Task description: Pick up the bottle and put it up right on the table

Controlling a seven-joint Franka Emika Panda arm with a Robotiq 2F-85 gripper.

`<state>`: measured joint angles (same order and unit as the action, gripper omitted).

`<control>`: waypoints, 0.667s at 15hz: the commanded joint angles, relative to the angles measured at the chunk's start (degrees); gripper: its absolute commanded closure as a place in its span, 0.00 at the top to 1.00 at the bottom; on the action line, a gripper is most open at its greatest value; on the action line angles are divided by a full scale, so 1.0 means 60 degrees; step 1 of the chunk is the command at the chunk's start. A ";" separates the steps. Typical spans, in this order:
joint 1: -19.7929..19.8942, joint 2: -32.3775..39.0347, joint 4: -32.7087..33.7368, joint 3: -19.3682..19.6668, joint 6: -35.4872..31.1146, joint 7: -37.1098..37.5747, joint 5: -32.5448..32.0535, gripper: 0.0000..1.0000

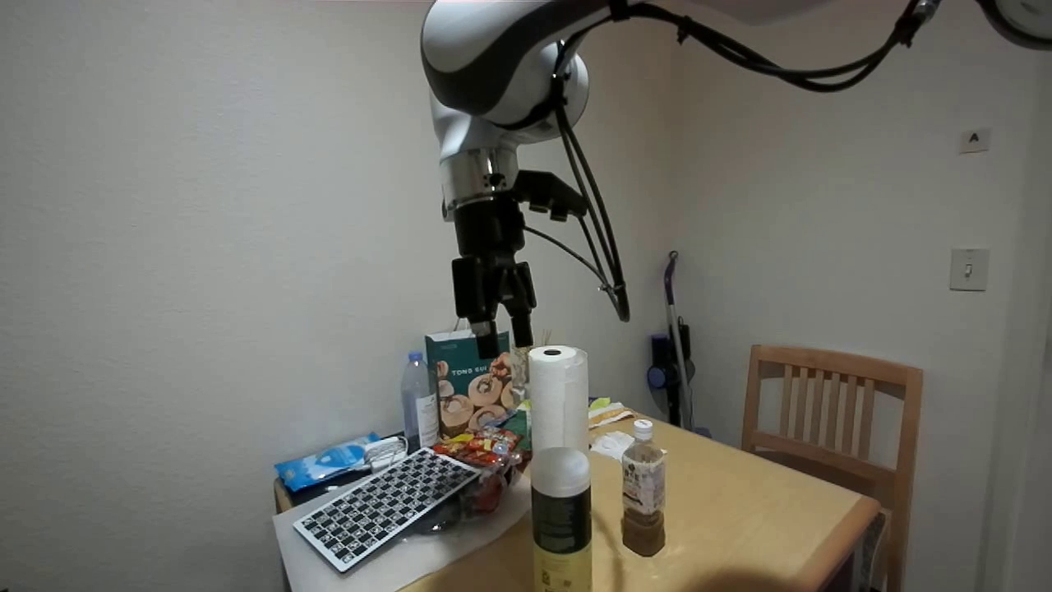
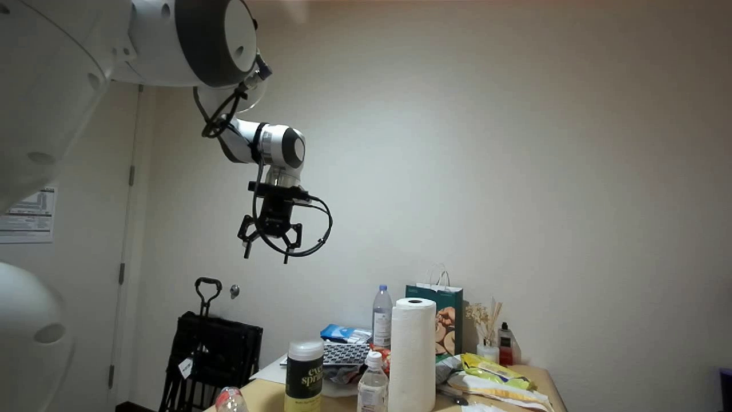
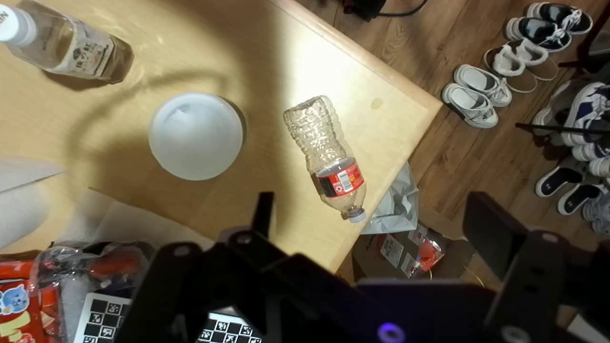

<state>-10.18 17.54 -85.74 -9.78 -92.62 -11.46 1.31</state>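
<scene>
A clear, empty plastic bottle with a red label [image 3: 340,178] lies on its side on the light tan table [image 3: 391,107]. Its white cap points to the table edge in the wrist view. Part of it shows at the bottom of an exterior view [image 2: 230,400]. It is out of sight in the remaining exterior view. My gripper [image 3: 369,202] is open and empty, with its fingers wide apart. In both exterior views the gripper [image 1: 505,337] [image 2: 266,256] hangs well above the table, pointing down, apart from the bottle.
A white-lidded canister [image 3: 195,136] and a tea bottle [image 3: 90,52] stand near the lying bottle. A paper towel roll [image 1: 559,399], a checkered board [image 1: 386,510], a green bag [image 1: 470,378] and a tall clear bottle [image 1: 419,403] stand farther back. A wooden chair [image 1: 830,419] is beside the table.
</scene>
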 commanded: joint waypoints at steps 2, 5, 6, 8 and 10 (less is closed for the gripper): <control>-0.0337 -0.0036 -0.1216 -0.0293 -0.1614 0.0683 0.0590 1.00; -0.0524 -0.0006 -0.2112 -0.0460 -0.2791 0.0997 0.0989 1.00; -0.0559 -0.0004 -0.2364 -0.0508 -0.3041 0.1031 0.1113 1.00; -0.0624 -0.0007 -0.2757 -0.0559 -0.3370 0.1064 0.1145 1.00; -0.0657 0.0235 -0.2335 -0.0541 -0.2973 0.0934 0.0896 1.00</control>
<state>-14.26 18.84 -100.09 -12.81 -110.70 -5.99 6.79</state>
